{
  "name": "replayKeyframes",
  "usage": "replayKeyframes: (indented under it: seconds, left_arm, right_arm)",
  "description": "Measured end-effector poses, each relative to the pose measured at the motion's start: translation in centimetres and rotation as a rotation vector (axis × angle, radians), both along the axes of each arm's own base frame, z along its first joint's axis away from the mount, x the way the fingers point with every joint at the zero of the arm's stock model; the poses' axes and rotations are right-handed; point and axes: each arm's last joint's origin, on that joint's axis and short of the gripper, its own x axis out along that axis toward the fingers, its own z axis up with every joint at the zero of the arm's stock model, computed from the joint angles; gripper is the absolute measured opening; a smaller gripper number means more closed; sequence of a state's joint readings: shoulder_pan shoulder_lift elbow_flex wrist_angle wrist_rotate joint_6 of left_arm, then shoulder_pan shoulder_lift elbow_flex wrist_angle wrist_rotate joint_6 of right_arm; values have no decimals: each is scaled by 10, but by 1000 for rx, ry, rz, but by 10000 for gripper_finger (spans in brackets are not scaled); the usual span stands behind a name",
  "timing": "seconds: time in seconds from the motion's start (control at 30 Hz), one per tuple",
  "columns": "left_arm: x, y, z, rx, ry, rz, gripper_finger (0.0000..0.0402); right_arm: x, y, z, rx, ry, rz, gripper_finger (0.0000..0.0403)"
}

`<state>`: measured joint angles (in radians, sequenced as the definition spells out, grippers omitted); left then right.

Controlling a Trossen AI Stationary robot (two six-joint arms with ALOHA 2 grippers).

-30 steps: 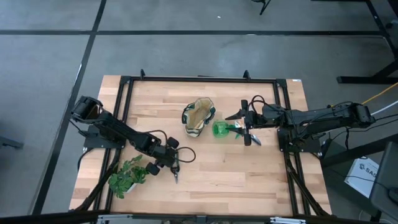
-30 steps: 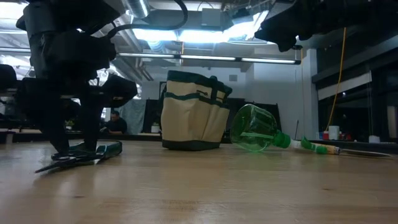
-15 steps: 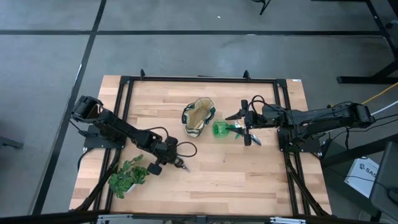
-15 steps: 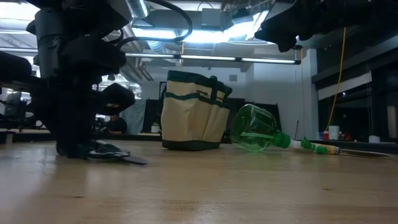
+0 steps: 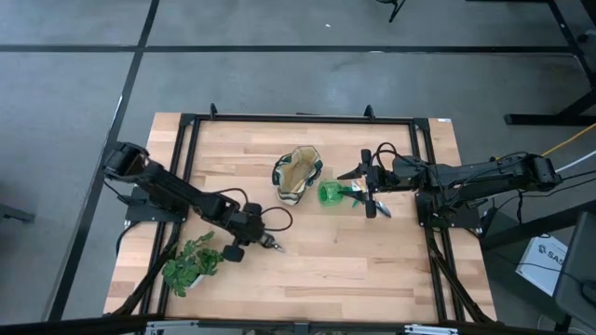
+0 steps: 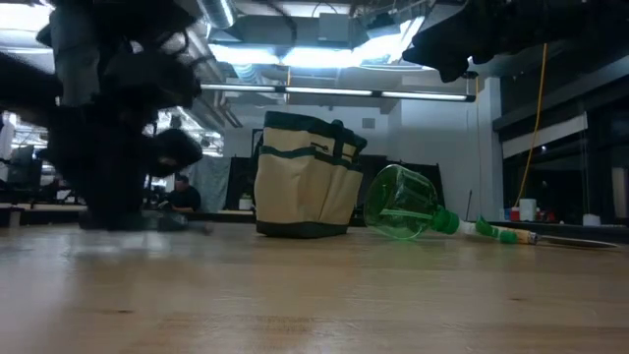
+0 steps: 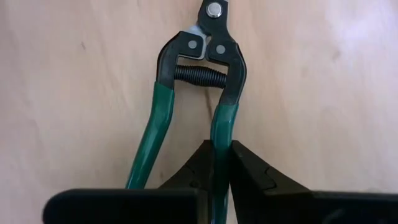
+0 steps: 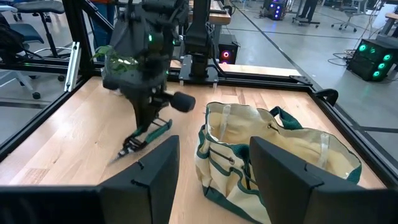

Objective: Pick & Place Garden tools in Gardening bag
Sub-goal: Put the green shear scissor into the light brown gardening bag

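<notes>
The pruning shears (image 7: 199, 81) have green-sleeved handles, a black pivot and a coil spring. They lie left of the table's middle (image 5: 270, 245), with my left gripper (image 7: 221, 144) shut on one handle. The gardening bag (image 5: 297, 175), tan with green trim, stands upright on its base at mid-table (image 6: 307, 175). Beside it on the right, the green spray bottle (image 5: 332, 194) lies on its side (image 6: 408, 204), head toward the right edge. My right gripper (image 8: 211, 168) hovers open above the bottle's head (image 5: 365, 193), touching nothing. My left gripper pinches one green handle (image 7: 222, 127) of the shears between its two fingers, about halfway along that handle. The fingers come from above, pointing down. The other handle (image 7: 149, 143) runs free outside the fingers. The shears slant, blade end (image 8: 127, 148) lowest; whether it touches the table I cannot tell.
A leafy green plant sprig (image 5: 191, 263) lies at the near left corner, close to the left arm. A black frame (image 5: 186, 140) runs along the table's edges. Bare wood lies between the shears and the bag. A person (image 6: 180, 194) sits far behind the table.
My left gripper has shut on one handle of the shears and turned. The shears have swung about on the table: their blades pointed toward the near edge and now point toward the right. The gripper has not shifted toward any edge.
</notes>
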<state>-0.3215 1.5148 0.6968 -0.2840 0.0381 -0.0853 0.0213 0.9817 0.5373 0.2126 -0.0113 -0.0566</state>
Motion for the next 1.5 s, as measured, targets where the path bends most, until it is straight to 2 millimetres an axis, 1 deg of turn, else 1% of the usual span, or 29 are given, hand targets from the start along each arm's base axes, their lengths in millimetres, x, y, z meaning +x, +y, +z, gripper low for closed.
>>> replayKeyframes:
  seconds: [0.2,0.37,0.5,0.6,0.73,0.87,1.0,1.2,1.33,1.43,1.5]
  left_arm:
    - [-10,2,24,33,-111,50,23]
    - [-21,9,41,98,-228,128,23]
    - [-25,13,60,142,-352,155,23]
    - [-29,16,76,179,-457,171,23]
    - [-34,21,98,211,-611,233,23]
    - [-32,21,115,205,-760,255,23]
    - [-27,19,122,217,-848,245,23]
    - [-19,18,129,237,-955,257,23]
    - [-13,19,134,215,-1029,308,24]
    - [-4,22,133,191,-1071,362,24]
    - [3,23,130,168,-1092,394,24]
  right_arm:
    - [0,0,0,0,1,0,199]
    - [-1,0,-2,14,22,-4,199]
    - [-3,-4,2,-9,-2,-16,199]
    - [-9,-9,7,-59,-18,-31,199]
    - [-17,-14,11,-89,-16,-52,199]
    - [-21,-14,12,-100,-17,-48,199]
    - [-21,-9,12,-99,-15,-23,199]
    - [-21,7,8,-84,3,60,199]
    - [-24,18,-8,-80,-14,104,199]
    - [-27,19,-20,-72,-80,81,199]
    - [-29,19,-26,-56,-81,53,199]
